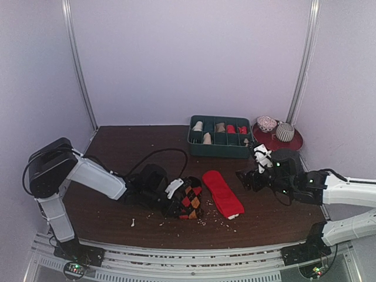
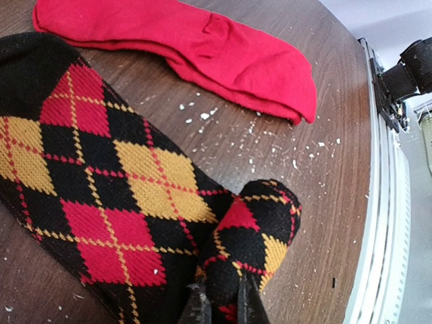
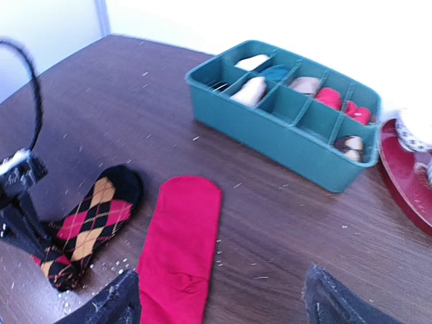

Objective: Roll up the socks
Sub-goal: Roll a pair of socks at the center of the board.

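The black argyle sock [image 1: 189, 198] lies on the table left of the plain red sock [image 1: 222, 192]. My left gripper [image 1: 174, 189] is shut on a folded-over end of the argyle sock [image 2: 253, 233], pinched between its fingertips [image 2: 197, 307], with the rest of the sock [image 2: 94, 189] flat beneath. The red sock [image 2: 202, 47] lies flat beyond it. My right gripper [image 1: 245, 178] is open and empty, right of the red sock [image 3: 181, 253]; the argyle sock [image 3: 91, 223] shows to its left.
A teal divided tray [image 1: 220, 144] with small rolled bundles stands at the back, also in the right wrist view [image 3: 270, 131]. A dark red plate [image 1: 291, 142] with two cups sits at the back right. White crumbs lie scattered near the socks.
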Robot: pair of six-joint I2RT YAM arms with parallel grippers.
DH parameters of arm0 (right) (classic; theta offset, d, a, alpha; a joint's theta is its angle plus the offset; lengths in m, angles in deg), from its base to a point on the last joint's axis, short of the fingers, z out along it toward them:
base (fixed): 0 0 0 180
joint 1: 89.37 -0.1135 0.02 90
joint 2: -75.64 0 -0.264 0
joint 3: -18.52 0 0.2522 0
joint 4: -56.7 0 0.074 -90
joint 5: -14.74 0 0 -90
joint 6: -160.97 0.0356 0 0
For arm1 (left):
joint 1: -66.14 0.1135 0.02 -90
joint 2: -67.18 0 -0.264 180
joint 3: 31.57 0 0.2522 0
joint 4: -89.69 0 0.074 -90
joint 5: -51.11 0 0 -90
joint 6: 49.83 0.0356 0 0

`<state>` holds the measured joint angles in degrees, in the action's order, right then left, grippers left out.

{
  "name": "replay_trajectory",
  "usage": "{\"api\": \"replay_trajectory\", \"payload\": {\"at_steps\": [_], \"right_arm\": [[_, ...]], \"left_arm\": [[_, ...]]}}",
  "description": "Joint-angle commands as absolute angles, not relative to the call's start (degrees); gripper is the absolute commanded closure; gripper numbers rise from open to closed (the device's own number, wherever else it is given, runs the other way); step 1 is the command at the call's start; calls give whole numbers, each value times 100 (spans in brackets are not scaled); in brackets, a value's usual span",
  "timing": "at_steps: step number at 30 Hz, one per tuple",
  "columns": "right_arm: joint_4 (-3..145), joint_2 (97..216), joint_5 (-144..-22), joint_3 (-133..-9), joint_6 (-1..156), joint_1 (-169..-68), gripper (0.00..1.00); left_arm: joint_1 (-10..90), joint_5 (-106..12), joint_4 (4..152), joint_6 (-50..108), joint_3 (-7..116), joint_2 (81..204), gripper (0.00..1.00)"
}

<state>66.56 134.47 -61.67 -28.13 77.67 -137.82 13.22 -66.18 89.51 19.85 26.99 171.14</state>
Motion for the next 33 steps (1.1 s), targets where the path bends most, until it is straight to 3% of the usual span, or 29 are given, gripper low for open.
{"api": "replay_trajectory", "payload": {"at_steps": [1,9,19,23,28,33], "right_arm": [[5611,13991,-7178,-2420,7135,-14168,17],[4264,15564,-8081,-2679,6144,-15355,20],[3710,17195,-8029,-3290,5787,-15449,26],[3891,17522,-7979,-3489,5589,-15444,33],[4213,17936,-7969,-3780,5606,-15393,56],[4281,18091,-7903,-3711,5683,-15334,58]], "left_arm": [[1315,-6374,7835,1925,2560,17511,100],[1315,-6368,7818,1907,2518,17502,100],[1315,-6411,7804,1949,2460,17493,100],[1314,-6406,7793,1969,2448,17493,100],[1315,-6470,7834,1982,2415,17494,100],[1315,-6455,7780,2030,2382,17469,100]]}}
